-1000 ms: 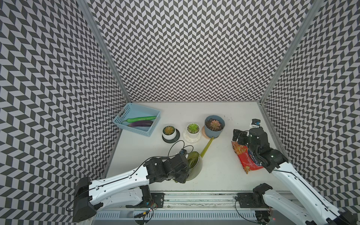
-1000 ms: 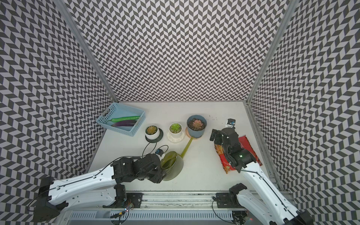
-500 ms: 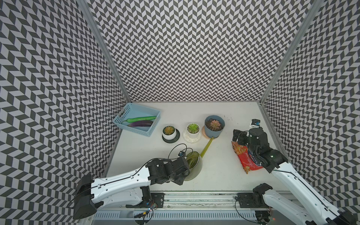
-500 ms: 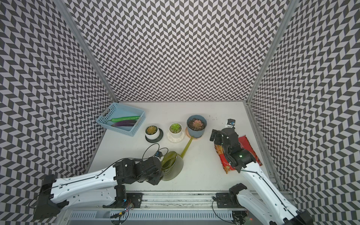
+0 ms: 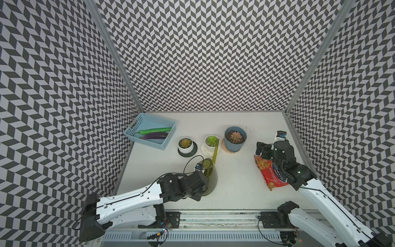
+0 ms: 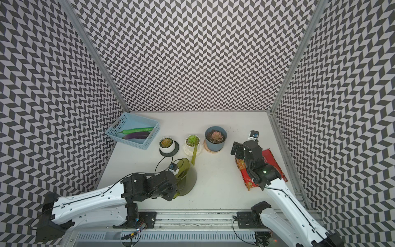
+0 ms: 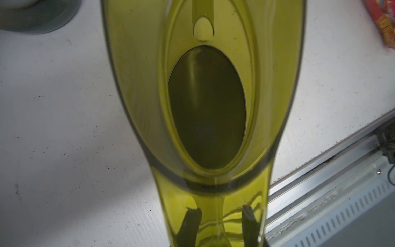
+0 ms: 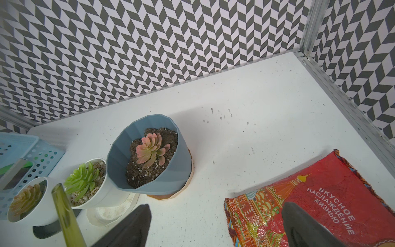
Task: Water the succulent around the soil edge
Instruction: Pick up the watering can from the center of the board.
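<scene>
A pink succulent [image 8: 149,153] grows in dark soil in a blue-grey pot [image 5: 235,143] [image 6: 215,142] at the middle back. An olive-green see-through watering can [image 5: 211,178] [image 6: 187,177] [image 7: 136,85] is near the front. Its long spout [image 5: 215,150] [image 8: 64,211] points at the white pot beside the blue one. My left gripper [image 7: 222,213] is shut on the can's handle, and its fingers [image 7: 191,222] show through the plastic. My right gripper [image 8: 215,216] [image 5: 264,148] hangs open over the table, right of the blue pot.
A green succulent in a white pot [image 5: 211,142] [image 8: 85,180] and an orange-green one in a white pot on a black saucer [image 5: 185,145] stand left of the blue pot. A blue basket [image 5: 159,145] holds vegetables. A red snack bag [image 5: 269,173] [image 8: 310,203] lies under the right arm.
My left gripper has closed on the watering can's handle. The can has turned, so its spout swung left toward the white pot. The right arm has not moved.
</scene>
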Tool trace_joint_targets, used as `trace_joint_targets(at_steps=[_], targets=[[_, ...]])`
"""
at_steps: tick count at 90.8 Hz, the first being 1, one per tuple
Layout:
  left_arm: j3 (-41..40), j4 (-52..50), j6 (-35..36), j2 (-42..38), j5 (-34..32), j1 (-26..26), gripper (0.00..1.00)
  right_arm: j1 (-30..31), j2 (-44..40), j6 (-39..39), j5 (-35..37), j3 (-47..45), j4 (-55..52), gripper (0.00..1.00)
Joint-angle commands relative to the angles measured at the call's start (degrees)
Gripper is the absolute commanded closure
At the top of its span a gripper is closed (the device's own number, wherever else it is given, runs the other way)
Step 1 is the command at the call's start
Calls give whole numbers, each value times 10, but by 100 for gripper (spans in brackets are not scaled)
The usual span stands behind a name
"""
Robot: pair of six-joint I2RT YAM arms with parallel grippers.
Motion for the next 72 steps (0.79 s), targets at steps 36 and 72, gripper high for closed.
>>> trace_joint_targets(at_steps=[36, 72], targets=[[155, -91, 20, -41, -25, -2, 100, 2, 13, 5, -9, -1, 55, 0], [298, -208, 11, -7, -78, 1, 100, 1, 14, -8, -16, 24, 38, 1]])
